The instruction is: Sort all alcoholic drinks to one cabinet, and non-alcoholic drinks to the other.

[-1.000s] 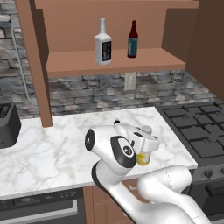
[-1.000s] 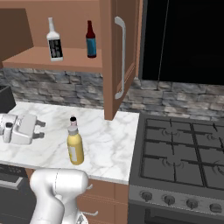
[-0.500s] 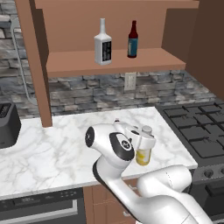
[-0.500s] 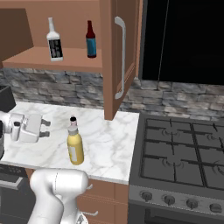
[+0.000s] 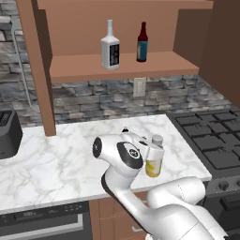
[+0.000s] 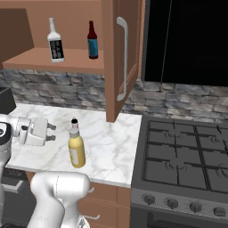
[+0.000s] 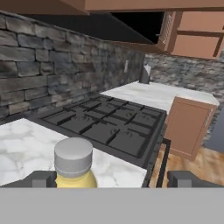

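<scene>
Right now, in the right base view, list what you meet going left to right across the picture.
Hand → whitish bottle → yellow juice bottle → dark-brown bottle → cabinet door handle → stove.

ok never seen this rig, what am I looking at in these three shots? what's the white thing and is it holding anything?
It is a rendered kitchen. The white thing is a robot arm on a drivable base. Two pictures come from base cameras behind it, left and right; the third looks along its hand. Its two-finger gripper is open, holding nothing, level with a stout yellow juice bottle with a pale grey cap on the white marble counter. A tiny black-capped bottle stands behind. On the open cabinet shelf stand a whitish square bottle with black label and a slim dark-brown bottle.
</scene>
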### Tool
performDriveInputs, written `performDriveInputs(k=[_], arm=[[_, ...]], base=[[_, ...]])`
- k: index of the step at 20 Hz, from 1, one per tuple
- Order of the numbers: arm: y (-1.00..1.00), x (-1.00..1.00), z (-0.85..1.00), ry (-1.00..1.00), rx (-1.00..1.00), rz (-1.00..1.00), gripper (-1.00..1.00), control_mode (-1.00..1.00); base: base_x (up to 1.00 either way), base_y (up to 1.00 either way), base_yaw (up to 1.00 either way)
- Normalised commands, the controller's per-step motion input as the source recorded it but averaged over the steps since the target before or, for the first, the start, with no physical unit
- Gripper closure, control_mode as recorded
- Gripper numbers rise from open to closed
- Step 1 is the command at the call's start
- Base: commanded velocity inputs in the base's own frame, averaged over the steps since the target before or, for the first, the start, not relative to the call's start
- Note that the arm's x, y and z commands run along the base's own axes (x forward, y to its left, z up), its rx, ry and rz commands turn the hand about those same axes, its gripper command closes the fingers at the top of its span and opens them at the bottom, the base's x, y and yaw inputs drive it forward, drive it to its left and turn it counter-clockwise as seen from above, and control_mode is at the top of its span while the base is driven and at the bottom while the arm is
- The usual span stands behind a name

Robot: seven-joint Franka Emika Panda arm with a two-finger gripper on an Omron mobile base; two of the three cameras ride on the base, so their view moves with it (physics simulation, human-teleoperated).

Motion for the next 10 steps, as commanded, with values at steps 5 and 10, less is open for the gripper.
performDriveInputs(k=[5, 10], arm=[[-0.04, 0.15, -0.24, 0.0, 0.0, 0.0, -1.0, -1.0], [-0.03, 0.18, -0.2, 0.0, 0.0, 0.0, -1.0, -1.0]], base=[[0.0, 0.0, 0.0], [0.0, 0.0, 0.0]])
